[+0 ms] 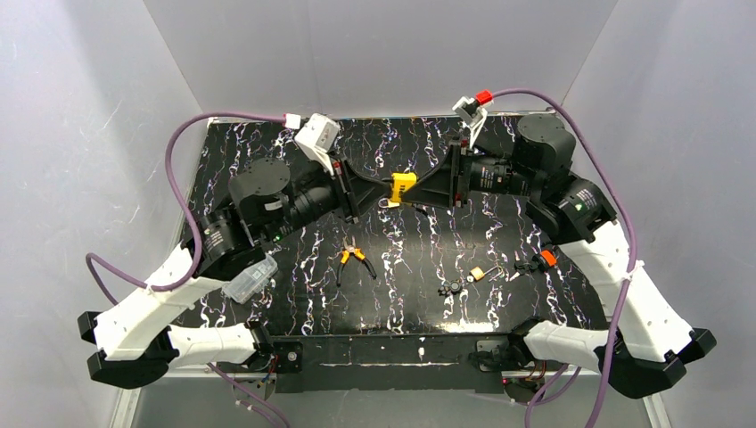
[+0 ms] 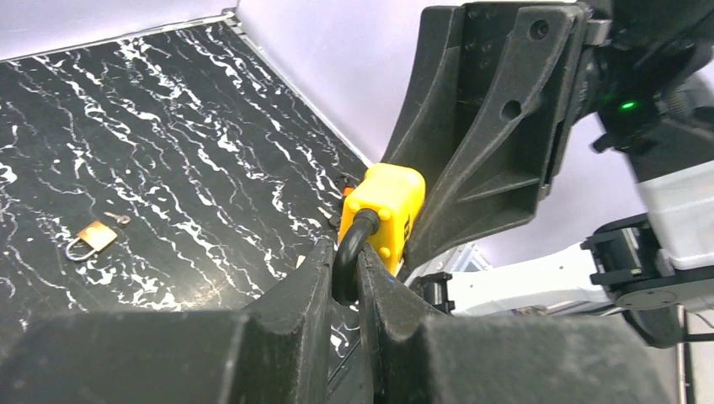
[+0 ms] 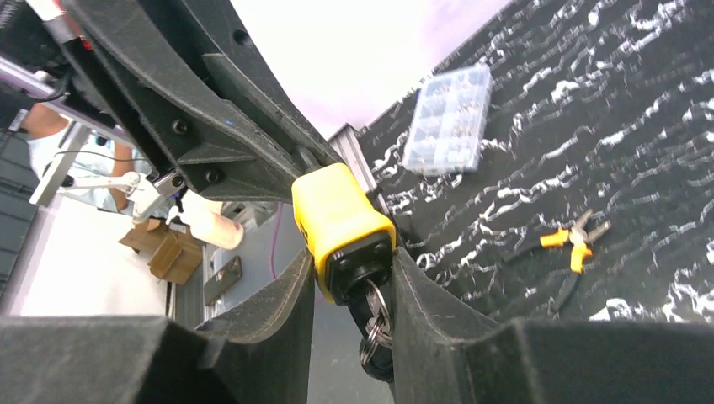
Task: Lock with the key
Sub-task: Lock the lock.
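Facing midair, left fingers and right fingers clamp.

No word, brand, number or sign can be read in any view. The yellow padlock, above the middle of the table, carries dark print on one side, too small and too edge-on to make out.
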You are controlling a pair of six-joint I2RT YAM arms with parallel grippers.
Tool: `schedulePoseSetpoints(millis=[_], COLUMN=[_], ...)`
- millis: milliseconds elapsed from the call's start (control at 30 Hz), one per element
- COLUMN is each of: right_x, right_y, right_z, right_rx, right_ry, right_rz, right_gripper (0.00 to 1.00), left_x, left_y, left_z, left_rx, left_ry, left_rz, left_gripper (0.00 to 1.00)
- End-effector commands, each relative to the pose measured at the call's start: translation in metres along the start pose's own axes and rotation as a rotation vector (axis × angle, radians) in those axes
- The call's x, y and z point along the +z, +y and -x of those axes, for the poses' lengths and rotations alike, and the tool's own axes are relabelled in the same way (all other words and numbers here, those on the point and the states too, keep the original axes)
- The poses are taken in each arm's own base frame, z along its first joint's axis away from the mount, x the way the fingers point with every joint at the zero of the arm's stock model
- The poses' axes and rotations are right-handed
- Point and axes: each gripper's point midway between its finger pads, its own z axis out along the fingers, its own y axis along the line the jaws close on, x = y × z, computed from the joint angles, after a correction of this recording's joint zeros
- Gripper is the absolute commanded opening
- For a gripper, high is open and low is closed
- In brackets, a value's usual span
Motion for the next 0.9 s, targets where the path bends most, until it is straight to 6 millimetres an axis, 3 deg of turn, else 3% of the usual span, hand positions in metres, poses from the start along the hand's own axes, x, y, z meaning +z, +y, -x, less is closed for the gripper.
schedulePoseSetpoints(millis=[0,100,233,367,633,867], right_x=[-0.025,-0.036,-0.049,-0.060,-0.057,-0.056], right_y=[0.074,0.066,0.052,0.040,0.009,0.005], right_z=[0.070,0.059,0.046,0.042,0.019,0.005], right_rx=[-0.299,-0.287,-0.259,-0.226,-0.162,-0.143], right_ry=[-0.327,-0.334,-0.343,-0.346,-0.290,-0.278], right_rz=[0.285,0.273,0.264,0.282,0.289,0.318], right_gripper=[0.17,0.50,0.68,0.73,0.73,0.66], left_x=[0.001,-0.002,-0.007,-0.009,-0.022,-0.028], left_y=[-0.015,-0.011,-0.011,-0.013,-0.027,-0.039], left_z=[-0.071,-0.058,-0.043,-0.036,-0.016,0.005], left_rx=[-0.059,-0.065,-0.066,-0.067,-0.071,-0.106], left_ry=[0.292,0.250,0.203,0.188,0.143,0.117], left_rz=[-0.128,-0.110,-0.112,-0.127,-0.215,-0.312], left_gripper=[0.00,0.00,0.00,0.00,0.00,0.00])
